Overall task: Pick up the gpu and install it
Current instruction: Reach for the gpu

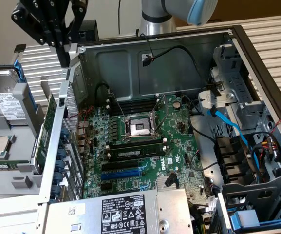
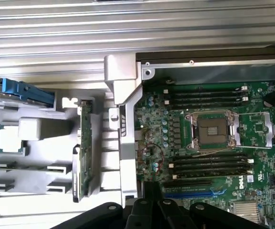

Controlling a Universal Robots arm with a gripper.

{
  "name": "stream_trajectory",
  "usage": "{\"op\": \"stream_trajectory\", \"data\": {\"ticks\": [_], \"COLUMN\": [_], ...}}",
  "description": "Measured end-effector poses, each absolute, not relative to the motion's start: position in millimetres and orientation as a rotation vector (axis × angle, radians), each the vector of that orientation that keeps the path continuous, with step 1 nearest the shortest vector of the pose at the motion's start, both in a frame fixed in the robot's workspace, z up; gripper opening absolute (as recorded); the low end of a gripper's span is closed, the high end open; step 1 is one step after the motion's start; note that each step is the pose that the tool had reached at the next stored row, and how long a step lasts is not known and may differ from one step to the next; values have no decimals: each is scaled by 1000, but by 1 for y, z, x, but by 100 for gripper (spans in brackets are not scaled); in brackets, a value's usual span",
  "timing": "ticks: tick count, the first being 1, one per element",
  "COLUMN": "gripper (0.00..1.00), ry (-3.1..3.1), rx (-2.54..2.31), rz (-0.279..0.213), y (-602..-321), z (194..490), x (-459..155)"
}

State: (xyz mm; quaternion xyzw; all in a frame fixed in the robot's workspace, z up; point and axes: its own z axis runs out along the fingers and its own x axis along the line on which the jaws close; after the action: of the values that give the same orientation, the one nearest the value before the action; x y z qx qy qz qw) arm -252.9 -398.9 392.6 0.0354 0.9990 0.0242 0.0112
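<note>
Green gpu [image 2: 85, 152] stands edgewise (wrist view: top edge); gripper [image 1: 65, 61] closed, empty.

Setting: robotics lab, PC-assembly bench. Evidence: an open computer case [image 1: 169, 63] with a bare motherboard [image 1: 145, 146] lies flat on a ribbed metal table [image 1: 271, 29], below the gripper [image 1: 64, 61]. A grey fixture tray [image 1: 13, 183] with slotted loose components sits beside the case, also beneath the gripper. The robot arm base [image 1: 155, 22] stands behind the case.

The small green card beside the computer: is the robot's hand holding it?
No, the card stands on edge in the grey rack, while the shut hand hangs higher up, apart from it.
</note>
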Motion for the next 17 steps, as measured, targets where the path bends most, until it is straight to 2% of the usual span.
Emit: {"op": "stream_trajectory", "data": {"ticks": [17], "gripper": [11], "ry": [3116], "rx": [110], "rz": [75], "y": [-399], "z": [393], "x": [-330]}}
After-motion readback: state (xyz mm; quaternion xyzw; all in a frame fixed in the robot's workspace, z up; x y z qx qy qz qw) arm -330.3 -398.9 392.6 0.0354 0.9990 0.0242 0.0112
